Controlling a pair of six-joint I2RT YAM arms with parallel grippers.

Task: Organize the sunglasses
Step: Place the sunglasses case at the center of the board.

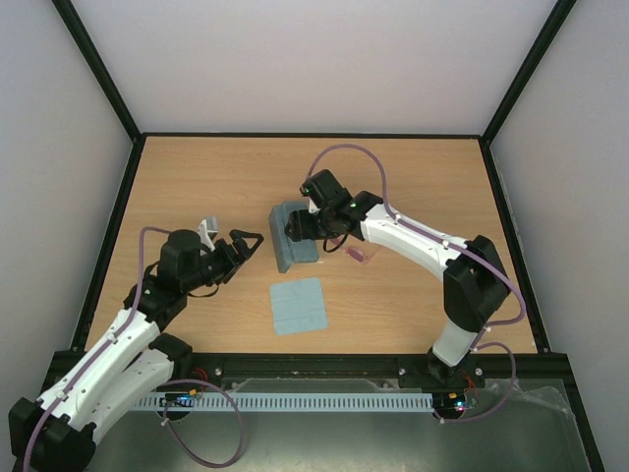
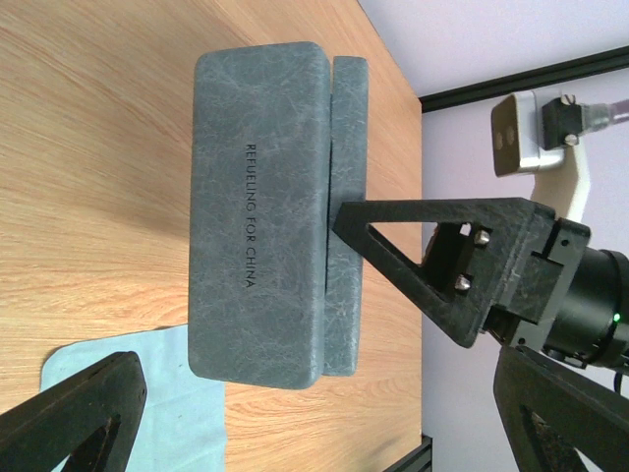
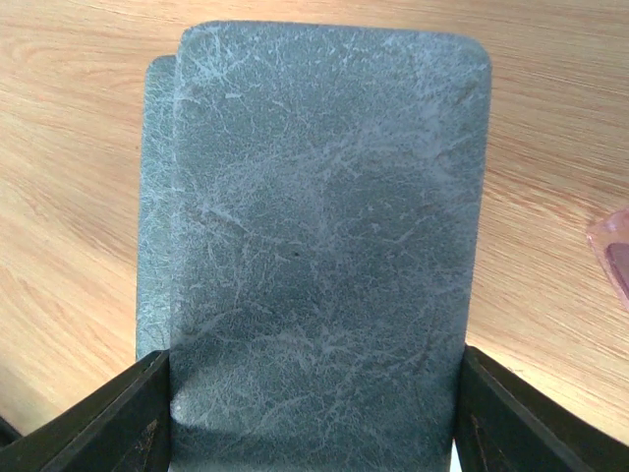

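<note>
The sunglasses (image 1: 356, 254), a small pink pair, lie on the table just right of the grey-blue case (image 1: 291, 246); only a pink corner of the sunglasses (image 3: 614, 251) shows at the edge of the right wrist view. My right gripper (image 1: 298, 224) reaches over the case (image 3: 314, 216), and its fingers (image 3: 108, 423) press against both long sides of it. My left gripper (image 1: 239, 251) stands wide open a short way left of the case (image 2: 256, 197), holding nothing. The case's top part sits offset from the narrower part beside it.
A light blue square cloth (image 1: 299, 305) lies flat in front of the case, with a gap of table between the cloth (image 2: 187, 413) and the case's near end. Black frame rails (image 1: 295, 135) border the wooden table.
</note>
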